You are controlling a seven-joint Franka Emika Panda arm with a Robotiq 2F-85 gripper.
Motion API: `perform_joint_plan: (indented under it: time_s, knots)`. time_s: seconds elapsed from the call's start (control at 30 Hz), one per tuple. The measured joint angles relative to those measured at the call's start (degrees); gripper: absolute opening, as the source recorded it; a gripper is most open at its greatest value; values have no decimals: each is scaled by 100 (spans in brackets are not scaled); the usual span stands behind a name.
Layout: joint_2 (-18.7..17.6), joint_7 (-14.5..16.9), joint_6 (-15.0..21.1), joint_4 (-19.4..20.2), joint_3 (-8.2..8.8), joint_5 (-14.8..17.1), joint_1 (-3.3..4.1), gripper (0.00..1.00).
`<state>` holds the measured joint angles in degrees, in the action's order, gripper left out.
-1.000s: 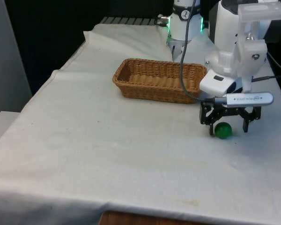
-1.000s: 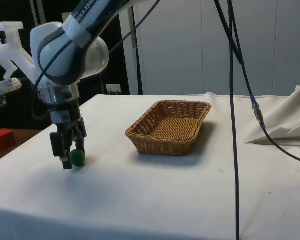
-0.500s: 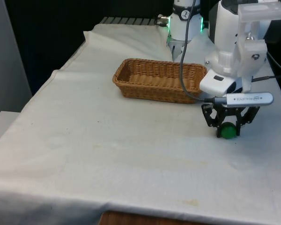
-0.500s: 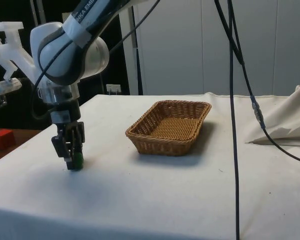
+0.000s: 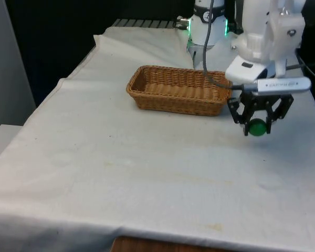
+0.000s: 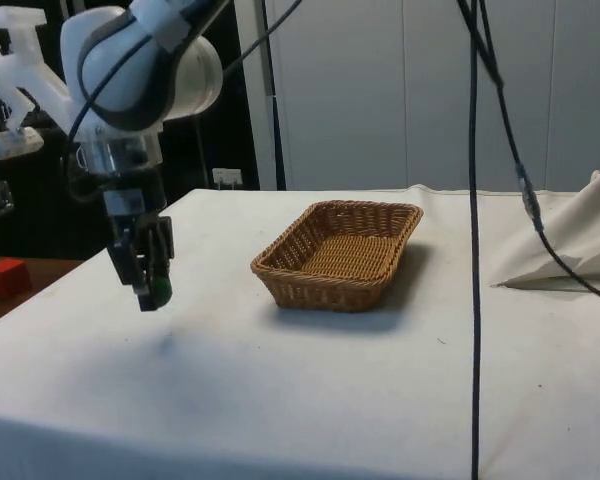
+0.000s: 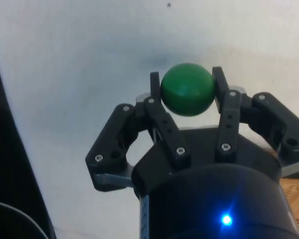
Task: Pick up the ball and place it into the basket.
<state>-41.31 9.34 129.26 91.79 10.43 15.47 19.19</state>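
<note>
A small green ball (image 5: 257, 127) (image 6: 160, 289) (image 7: 187, 88) hangs clear of the cloth, with my black gripper (image 5: 258, 129) (image 6: 153, 290) (image 7: 188, 89) shut on it. One finger presses on each side of the ball. A brown wicker basket (image 5: 176, 90) (image 6: 342, 252) stands on the table, towards the front view's left of the gripper and a little farther back. In the side view the gripper hangs well apart from the basket, above the near part of the table.
A black cable (image 6: 473, 250) hangs down across the side view. Rumpled white cloth (image 6: 570, 240) lies heaped at the far end of the table. A red block (image 6: 5, 276) sits off the table beyond its edge.
The fingers closed around the ball on the cloth. Since then the gripper has risen, lifting the ball off the table.
</note>
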Motion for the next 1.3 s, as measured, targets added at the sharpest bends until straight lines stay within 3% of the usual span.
perform_joint_plan:
  time_s: [0.2,0.43,1.0,1.3]
  knots:
    - [395,11,0,395,0,-46,17,1]
    - [1112,11,23,1112,0,-166,23,1]
    - [2068,40,46,1977,103,-355,23,1]
    - [2487,97,46,2349,258,-504,17,1]
